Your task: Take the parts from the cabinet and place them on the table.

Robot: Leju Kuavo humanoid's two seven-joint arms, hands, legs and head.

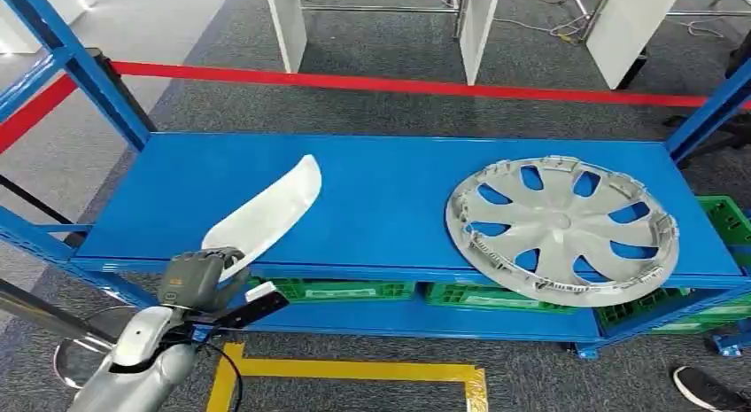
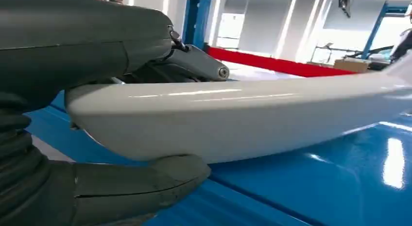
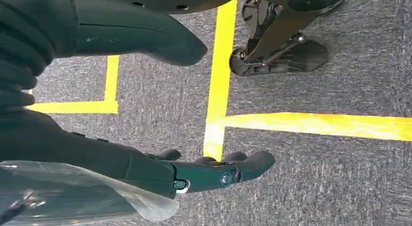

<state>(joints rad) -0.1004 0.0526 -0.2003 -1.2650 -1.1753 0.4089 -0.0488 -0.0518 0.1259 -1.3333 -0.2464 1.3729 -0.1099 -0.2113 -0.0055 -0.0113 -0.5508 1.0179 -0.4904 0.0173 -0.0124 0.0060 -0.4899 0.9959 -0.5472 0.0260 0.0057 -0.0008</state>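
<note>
Left robot hand (image 1: 199, 279) grips the near end of the white curved trim part (image 1: 266, 213) at the front edge of the blue shelf (image 1: 390, 199) — thumb under, fingers (image 2: 194, 65) over, probably so the long piece can be lifted clear. The left wrist view shows that clamp closely; in the head view the hand covers it. Right robot hand (image 3: 204, 172) hangs over the grey floor (image 3: 316, 172), fingers extended, holding nothing. Farther right on the shelf lies the silver hubcap (image 1: 562, 228) — untouched.
</note>
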